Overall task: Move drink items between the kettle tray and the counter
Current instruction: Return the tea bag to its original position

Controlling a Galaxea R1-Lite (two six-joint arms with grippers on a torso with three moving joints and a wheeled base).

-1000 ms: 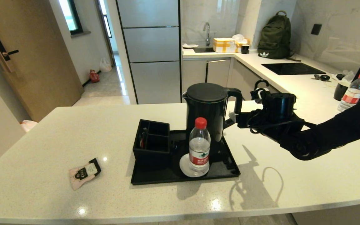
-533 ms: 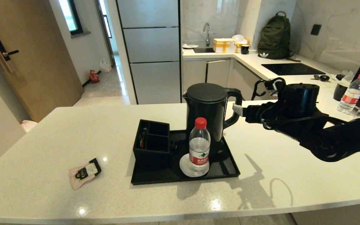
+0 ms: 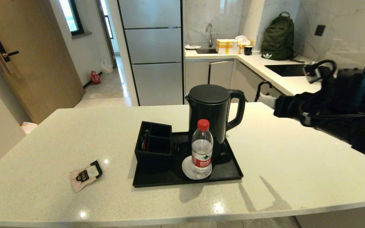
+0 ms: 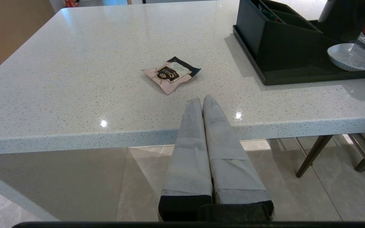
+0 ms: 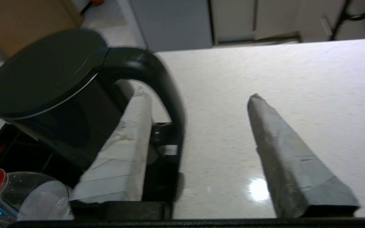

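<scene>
Kettle (image 3: 213, 115) upright on tray (image 3: 233, 172), handle to right, bottle (image 3: 201, 148) just in front. Sachet (image 3: 86, 175) flat on counter (image 3: 296, 164), well left of tray. Right gripper (image 5: 198, 98) spread wide, apart from handle, holding nothing. Left gripper (image 4: 200, 102) pressed together near counter's near edge.

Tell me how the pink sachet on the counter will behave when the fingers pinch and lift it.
The pink sachet lies flat on the counter, so a top-down pinch may slip; one slightly lifted corner looks easier to catch. Its soft, wrinkled wrapper suggests it will flop or bend rather than stay stiff. Being small and thin, it is probably very light and may skid if nudged.
</scene>
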